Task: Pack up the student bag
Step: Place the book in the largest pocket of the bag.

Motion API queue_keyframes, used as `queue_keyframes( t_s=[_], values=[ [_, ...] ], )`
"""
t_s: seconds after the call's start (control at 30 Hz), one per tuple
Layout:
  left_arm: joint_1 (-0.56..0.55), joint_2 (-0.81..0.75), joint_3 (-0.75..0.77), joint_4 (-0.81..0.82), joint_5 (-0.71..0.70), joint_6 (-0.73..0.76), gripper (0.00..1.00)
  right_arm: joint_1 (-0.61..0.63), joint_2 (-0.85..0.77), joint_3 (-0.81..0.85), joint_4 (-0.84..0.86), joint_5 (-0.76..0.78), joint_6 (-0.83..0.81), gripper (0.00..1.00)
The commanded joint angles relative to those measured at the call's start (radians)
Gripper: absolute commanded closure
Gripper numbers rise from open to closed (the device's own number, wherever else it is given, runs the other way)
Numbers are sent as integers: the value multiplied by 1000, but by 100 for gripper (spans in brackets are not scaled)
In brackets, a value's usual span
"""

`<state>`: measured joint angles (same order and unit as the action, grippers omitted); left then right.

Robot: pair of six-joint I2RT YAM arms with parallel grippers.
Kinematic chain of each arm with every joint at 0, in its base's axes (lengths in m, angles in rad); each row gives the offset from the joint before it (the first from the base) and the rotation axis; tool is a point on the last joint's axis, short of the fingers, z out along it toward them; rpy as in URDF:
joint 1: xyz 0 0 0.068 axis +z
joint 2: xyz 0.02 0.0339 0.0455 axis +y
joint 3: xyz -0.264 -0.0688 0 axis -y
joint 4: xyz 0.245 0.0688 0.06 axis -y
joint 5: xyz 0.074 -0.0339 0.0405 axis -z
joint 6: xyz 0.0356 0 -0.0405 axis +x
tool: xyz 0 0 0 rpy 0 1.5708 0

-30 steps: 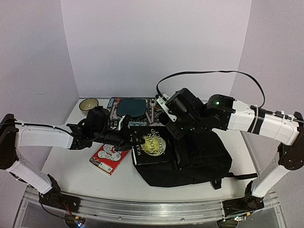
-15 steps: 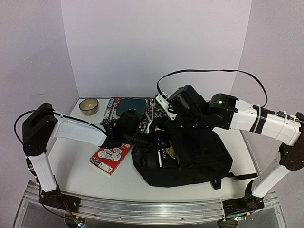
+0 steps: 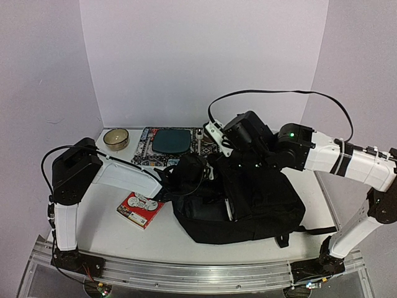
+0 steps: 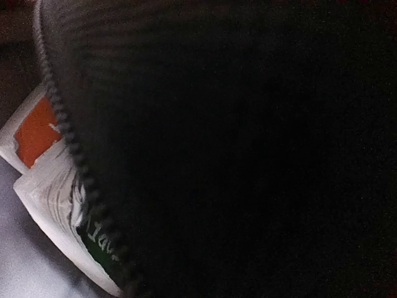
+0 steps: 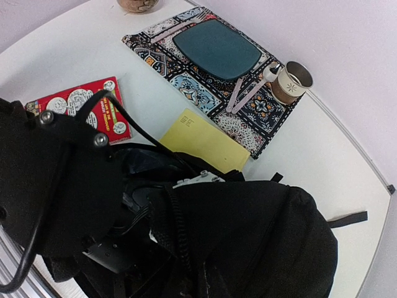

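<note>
Items on the counter, by kind:

- Student bag: one, black.
- Patterned mat: one.
- Dark teal pad: one, lying on the mat.
- Bowl: one.
- Metal cup: one.
- Slim pale utensils: three on the mat, two on one side of the pad and one on the other.
- Red booklet: one.
- Yellow notepad: one.
- Book: one white edge shows in the bag's opening. Whether more lie inside cannot be told.
</note>
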<state>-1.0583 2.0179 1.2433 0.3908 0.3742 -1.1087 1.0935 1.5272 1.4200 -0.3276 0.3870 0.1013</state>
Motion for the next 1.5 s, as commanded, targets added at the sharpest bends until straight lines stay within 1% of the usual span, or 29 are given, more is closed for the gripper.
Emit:
queue_keyframes(
  t_s=[0.0, 0.1, 0.2, 0.3, 0.43, 0.5, 0.67, 0.77, 0.83, 0.9, 1.0, 1.07, 1.1, 1.3, 1.37, 1.47],
  values=[
    [2, -22, -4, 84, -148, 27, 68, 1, -63, -15, 65, 35, 2, 100],
    [-6, -53, -55, 75, -197, 58, 53, 2, -74, -28, 66, 52, 2, 100],
    [-19, -88, -87, 48, -244, 92, 40, 1, -84, -38, 66, 61, 0, 100],
    [-27, -128, -120, 5, -289, 116, 34, 2, -98, -48, 67, 70, -1, 100],
    [-29, -163, -159, -34, -308, 120, 32, 1, -110, -57, 67, 76, -1, 100],
    [-31, -169, -169, -46, -298, 115, 36, 1, -114, -58, 66, 78, 0, 100],
    [-48, -144, -152, -59, -265, 113, 59, 1, -113, -62, 67, 75, 3, 100],
    [-51, -106, -112, -62, -240, 118, 76, 1, -110, -60, 67, 72, 4, 100],
    [-51, -81, -73, -63, -231, 120, 83, 2, -108, -61, 67, 71, 5, 100],
    [-52, -55, -30, -63, -228, 130, 88, 0, -107, -63, 67, 70, 7, 100],
    [-52, -37, 28, -64, -241, 160, 87, 2, -106, -73, 67, 69, 12, 100],
    [-53, -53, 18, -67, -271, 176, 79, 1, -111, -83, 67, 77, 13, 100],
    [-52, -75, 4, -68, -292, 185, 73, 2, -115, -93, 66, 89, 12, 100],
    [-52, -244, -151, -118, -440, 227, 43, 1, -168, -174, 66, 182, 2, 100],
    [-52, -310, -196, -164, -496, 242, 35, 1, -186, -203, 65, 205, 1, 100],
    [-52, -388, -210, -312, -597, 270, 27, 1, -210, -248, 63, 195, 5, 100]
  ],
)
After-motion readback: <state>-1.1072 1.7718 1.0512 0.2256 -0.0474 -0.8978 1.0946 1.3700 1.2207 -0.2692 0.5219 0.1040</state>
